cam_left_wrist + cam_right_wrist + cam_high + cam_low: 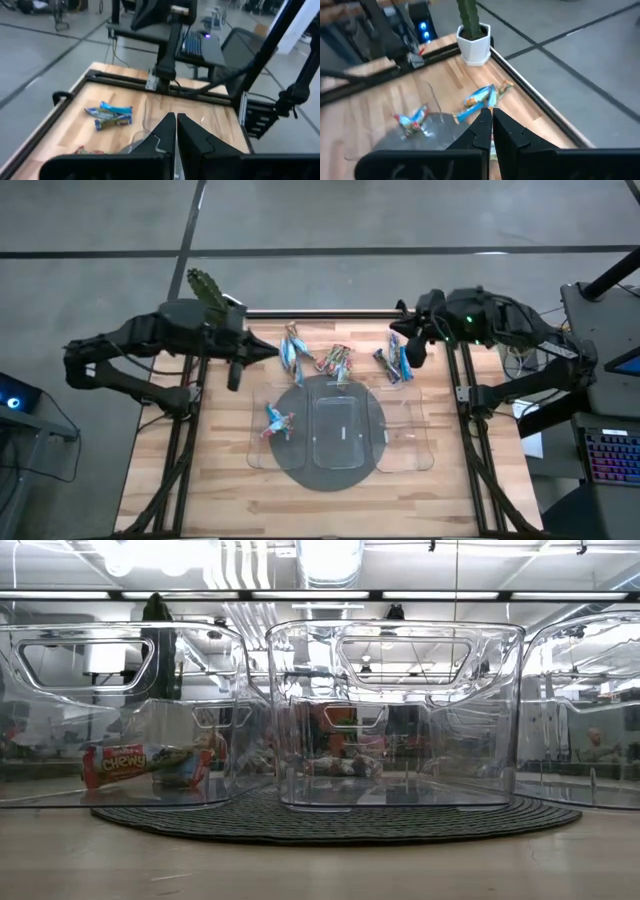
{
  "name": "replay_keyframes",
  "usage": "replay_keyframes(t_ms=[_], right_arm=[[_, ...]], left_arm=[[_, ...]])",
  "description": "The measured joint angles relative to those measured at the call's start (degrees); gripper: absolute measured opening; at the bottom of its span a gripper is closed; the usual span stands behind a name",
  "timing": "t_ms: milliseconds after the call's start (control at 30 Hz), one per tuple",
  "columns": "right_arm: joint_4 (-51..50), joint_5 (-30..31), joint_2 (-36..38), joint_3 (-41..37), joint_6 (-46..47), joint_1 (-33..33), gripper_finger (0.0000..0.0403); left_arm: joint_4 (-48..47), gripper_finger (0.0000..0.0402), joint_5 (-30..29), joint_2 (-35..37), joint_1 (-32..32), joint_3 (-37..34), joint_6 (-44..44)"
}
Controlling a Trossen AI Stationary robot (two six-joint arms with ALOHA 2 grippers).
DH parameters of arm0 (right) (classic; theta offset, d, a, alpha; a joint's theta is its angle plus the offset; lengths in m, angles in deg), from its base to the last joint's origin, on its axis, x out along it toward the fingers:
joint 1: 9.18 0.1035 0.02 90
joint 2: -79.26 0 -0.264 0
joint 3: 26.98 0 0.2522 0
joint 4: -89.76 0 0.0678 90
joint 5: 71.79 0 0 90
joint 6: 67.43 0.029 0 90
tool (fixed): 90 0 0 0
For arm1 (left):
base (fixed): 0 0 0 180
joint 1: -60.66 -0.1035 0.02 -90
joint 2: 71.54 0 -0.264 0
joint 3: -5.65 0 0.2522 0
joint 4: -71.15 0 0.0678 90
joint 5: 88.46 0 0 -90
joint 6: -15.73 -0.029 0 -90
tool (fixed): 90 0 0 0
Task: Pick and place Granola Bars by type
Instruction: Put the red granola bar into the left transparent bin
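Both arms hover high over the far edge, left hand [176, 131] and right hand [491, 125] pinched closed, empty. Granola Bars [294, 352] lie in small blue and red-pink heaps on the surface [200, 480].

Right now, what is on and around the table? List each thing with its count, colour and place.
Clear plastic trays: three, side by side on the table's near half.
Round mat: one, dark grey, under the trays.
Granola bars: three loose piles, mostly blue with some red, along the far edge.
Bars in the left tray: small cluster, blue and red.
Potted plant: one, green, far left corner.
Left gripper: fingers shut, empty, near the left pile.
Right gripper: fingers shut, empty, near the right pile.
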Motion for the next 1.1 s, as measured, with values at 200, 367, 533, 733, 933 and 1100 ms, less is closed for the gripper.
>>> replay_keyframes(t_ms=[200, 367, 533, 733, 933, 1100], right_arm=[[-5.6, -11.1, -6.3, 9.3, -8.2, -6.9, 0.0008], [-10.7, -14.4, -10.6, 14.3, -6.3, -13.6, 0.0008], [-12.9, -15.6, -15.1, 16.9, -4.1, -17.5, 0.0008], [-13.8, -15.3, -22.0, 18.9, 3.4, -18.2, 0.0008], [-13.7, -14.2, -28.2, 19.0, 15.0, -18.2, 0.0008], [-13.5, -10.6, -31.2, 16.7, 22.5, -18.1, 0.001]], left_arm=[[-0.8, 0.0, -0.5, 1.5, 0.0, -0.3, -0.1], [-0.8, 0.0, -1.9, 1.4, 0.0, -0.3, -0.1], [-1.1, 0.0, -3.3, 1.1, 0.0, -0.3, -0.3], [-1.1, 0.0, -5.0, 1.1, 0.0, -0.3, -0.2], [-1.9, 0.0, -7.8, 1.3, 0.0, -0.3, -0.1], [-3.7, 0.0, -8.4, 2.6, 0.0, -0.3, -2.1]])
